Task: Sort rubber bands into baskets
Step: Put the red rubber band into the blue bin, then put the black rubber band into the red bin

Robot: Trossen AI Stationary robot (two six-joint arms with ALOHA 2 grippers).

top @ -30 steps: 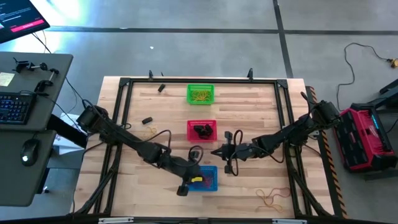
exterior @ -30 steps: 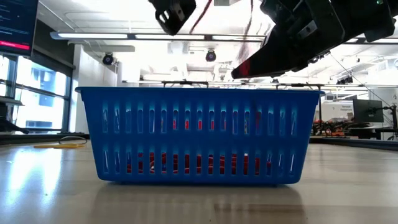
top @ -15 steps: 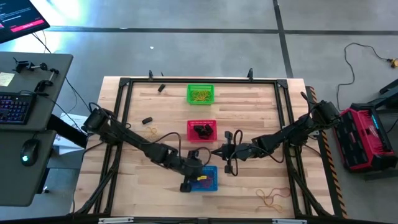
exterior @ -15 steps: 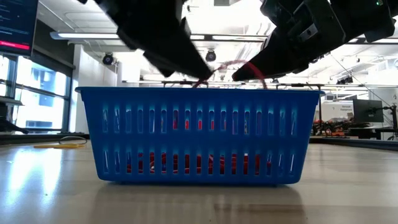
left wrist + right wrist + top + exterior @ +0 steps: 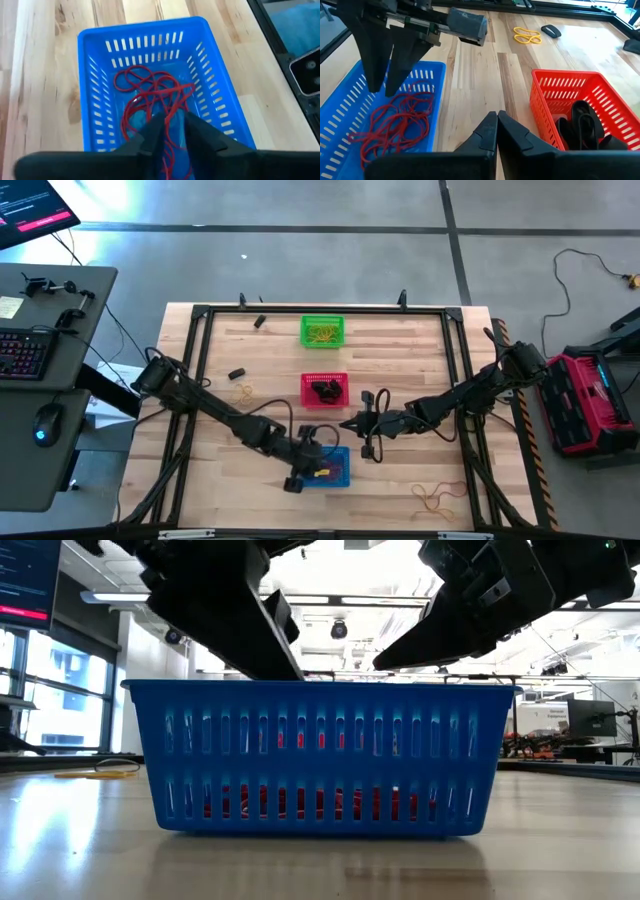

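High view: blue basket, lower centre, holds red bands; the left gripper hangs over it, fingers slightly spread, gripping nothing. Red basket, centre, holds black bands. Green basket, upper centre, holds yellow bands. Right gripper, pressed together, hovers between blue and red baskets.
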